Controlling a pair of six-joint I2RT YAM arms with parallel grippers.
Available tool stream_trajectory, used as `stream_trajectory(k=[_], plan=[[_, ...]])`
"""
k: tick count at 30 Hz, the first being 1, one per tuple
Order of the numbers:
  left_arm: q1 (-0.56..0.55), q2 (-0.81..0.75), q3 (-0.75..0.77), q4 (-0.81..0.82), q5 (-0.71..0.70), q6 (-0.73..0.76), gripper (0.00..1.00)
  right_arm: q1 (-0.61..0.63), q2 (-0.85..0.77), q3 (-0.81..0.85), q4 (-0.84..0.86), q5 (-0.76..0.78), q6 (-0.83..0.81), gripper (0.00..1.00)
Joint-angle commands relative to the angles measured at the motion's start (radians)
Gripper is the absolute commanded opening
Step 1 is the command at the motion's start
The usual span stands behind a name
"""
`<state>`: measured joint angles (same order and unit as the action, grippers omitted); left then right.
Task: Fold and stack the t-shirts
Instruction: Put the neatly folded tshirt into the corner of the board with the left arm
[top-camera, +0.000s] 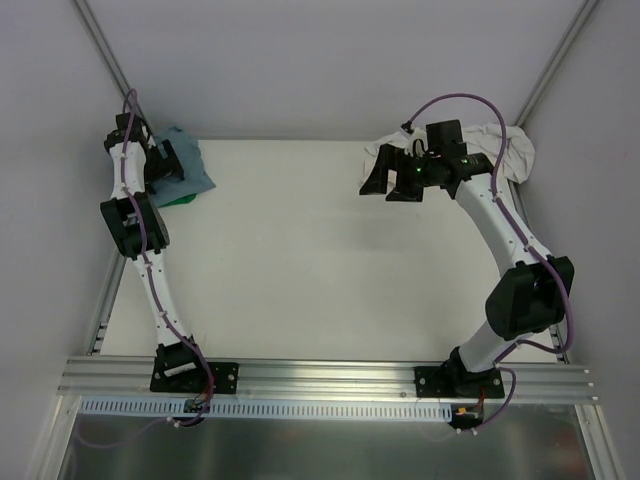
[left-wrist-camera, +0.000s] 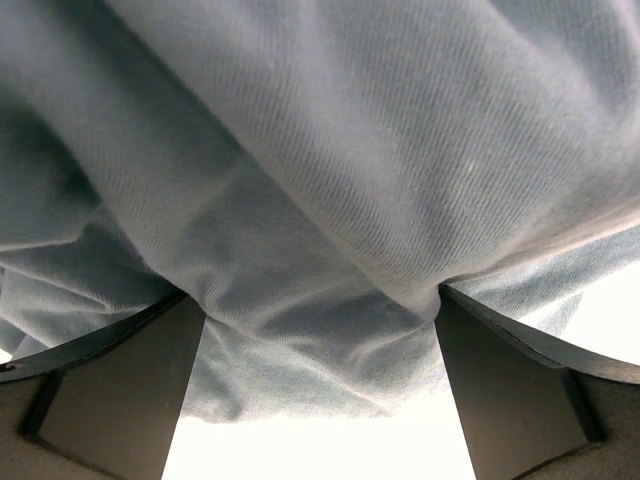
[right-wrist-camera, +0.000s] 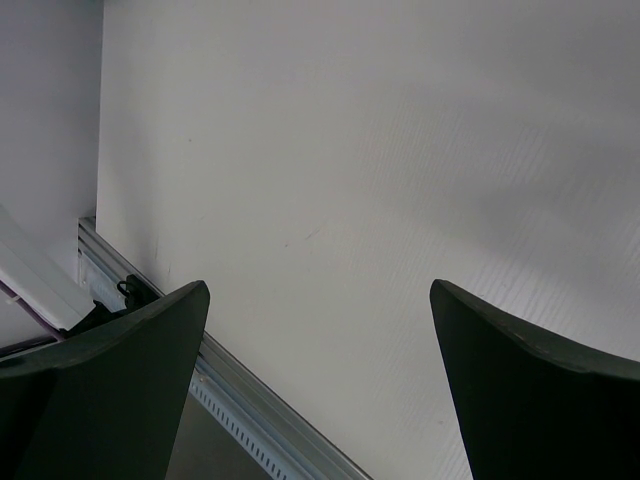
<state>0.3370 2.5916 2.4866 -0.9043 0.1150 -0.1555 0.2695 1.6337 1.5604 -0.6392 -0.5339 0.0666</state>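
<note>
The slate-blue t-shirt (top-camera: 188, 160) lies crumpled at the table's far left corner, on top of the bright green t-shirt (top-camera: 181, 199), of which only an edge shows. My left gripper (top-camera: 165, 165) is down on the blue shirt. In the left wrist view the blue cloth (left-wrist-camera: 330, 180) fills the frame and bulges between the gripper's (left-wrist-camera: 320, 300) wide-apart jaws. The cream t-shirt (top-camera: 512, 150) lies bunched at the far right corner, partly hidden by my right arm. My right gripper (top-camera: 388, 185) hangs open and empty over the bare table (right-wrist-camera: 380, 150).
Grey walls and slanted frame posts (top-camera: 105, 55) close in the table's back corners. An aluminium rail (top-camera: 330, 375) runs along the near edge and also shows in the right wrist view (right-wrist-camera: 250, 400).
</note>
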Motion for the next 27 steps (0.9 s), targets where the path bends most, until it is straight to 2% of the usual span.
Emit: stream_trajectory(k=[1,27], plan=[[-0.033,0.039,-0.035,-0.113,0.107,-0.006,0.97,-0.006,-0.04,0.01,0.016,0.005,-0.011,0.99],[-0.147,0.073,-0.08,-0.114,0.213,-0.003,0.95,-0.018,-0.08,-0.036,0.029,0.022,-0.024,0.99]])
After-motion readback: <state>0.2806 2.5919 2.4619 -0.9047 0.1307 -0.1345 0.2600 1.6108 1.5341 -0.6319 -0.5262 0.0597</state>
